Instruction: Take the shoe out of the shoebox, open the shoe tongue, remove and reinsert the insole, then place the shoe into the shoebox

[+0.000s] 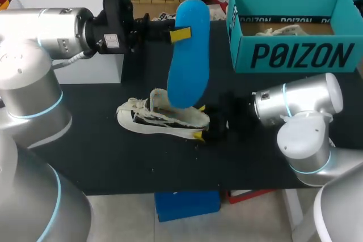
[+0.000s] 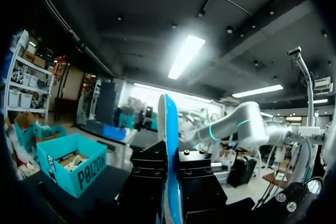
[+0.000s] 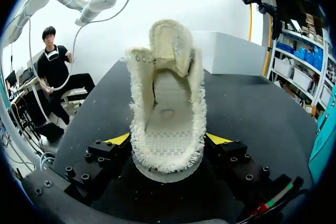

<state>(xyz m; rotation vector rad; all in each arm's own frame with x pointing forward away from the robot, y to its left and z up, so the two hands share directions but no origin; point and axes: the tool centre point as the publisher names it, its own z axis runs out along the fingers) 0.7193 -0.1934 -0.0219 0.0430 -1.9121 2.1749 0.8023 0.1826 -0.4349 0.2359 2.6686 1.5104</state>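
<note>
Your L gripper (image 2: 172, 182) is clamped on the blue insole (image 1: 190, 60), up over the shoe (image 1: 161, 118); R gripper (image 3: 167, 139) is clamped on its heel, on the table (image 1: 102, 157).

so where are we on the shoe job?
Done: shoe out of the shoebox, on the table, tongue open, insole removed. In hand: left gripper holds the blue insole above the shoe; right gripper clamps the shoe's heel. Left: reinsert insole, shoe back in box.

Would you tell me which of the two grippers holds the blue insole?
The left gripper, clamped on the insole up high; the right gripper instead grips the cream shoe.
</note>
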